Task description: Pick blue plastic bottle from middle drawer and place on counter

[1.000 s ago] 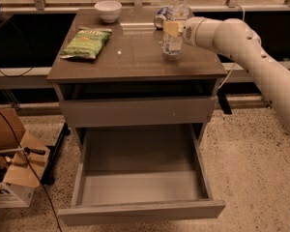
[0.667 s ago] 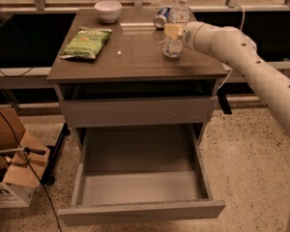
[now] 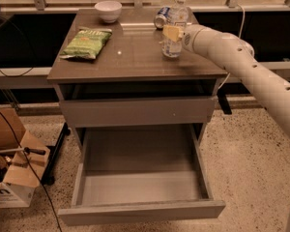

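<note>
The blue plastic bottle (image 3: 175,18), clear with a white cap, stands upright on the counter (image 3: 130,57) at its back right. My gripper (image 3: 172,35) reaches in from the right on a white arm and is opening around the bottle's lower half, with a yellowish finger pad (image 3: 171,33) across its front. The middle drawer (image 3: 140,209) is pulled fully open below, and its grey inside is empty. The drawer front above it (image 3: 137,111) is closed.
A green chip bag (image 3: 87,43) lies at the counter's left. A white bowl (image 3: 108,9) sits at the back left. A soda can (image 3: 161,17) lies just behind the bottle. A cardboard box (image 3: 14,170) and cables are on the floor at left.
The arm's forearm has lowered and straightened a little. The gripper and the bottle stay at the same spot on the counter.
</note>
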Available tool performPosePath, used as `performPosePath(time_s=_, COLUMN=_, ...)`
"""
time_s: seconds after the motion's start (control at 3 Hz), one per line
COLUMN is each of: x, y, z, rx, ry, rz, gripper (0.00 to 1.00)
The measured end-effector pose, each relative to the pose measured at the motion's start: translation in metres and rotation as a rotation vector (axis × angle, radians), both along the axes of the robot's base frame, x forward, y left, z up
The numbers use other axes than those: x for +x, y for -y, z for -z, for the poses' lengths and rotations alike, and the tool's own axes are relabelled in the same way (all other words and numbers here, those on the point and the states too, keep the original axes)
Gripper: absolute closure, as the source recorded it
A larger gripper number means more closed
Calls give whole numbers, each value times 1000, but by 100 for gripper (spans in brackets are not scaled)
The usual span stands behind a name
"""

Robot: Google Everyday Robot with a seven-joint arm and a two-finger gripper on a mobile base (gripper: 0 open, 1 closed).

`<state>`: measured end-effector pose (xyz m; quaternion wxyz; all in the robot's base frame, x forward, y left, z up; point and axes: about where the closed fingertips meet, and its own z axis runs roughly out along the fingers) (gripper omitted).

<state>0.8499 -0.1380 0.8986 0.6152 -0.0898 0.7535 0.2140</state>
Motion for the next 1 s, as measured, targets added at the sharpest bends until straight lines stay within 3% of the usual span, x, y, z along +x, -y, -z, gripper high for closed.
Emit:
performPosePath(time_s=0.33, x=0, y=-2, z=1, rx=0, ry=-1, rz=-3, gripper=4)
performPosePath(time_s=1.0, x=1, y=-3, z=1, rx=1, ry=-1, rz=-4, gripper=0)
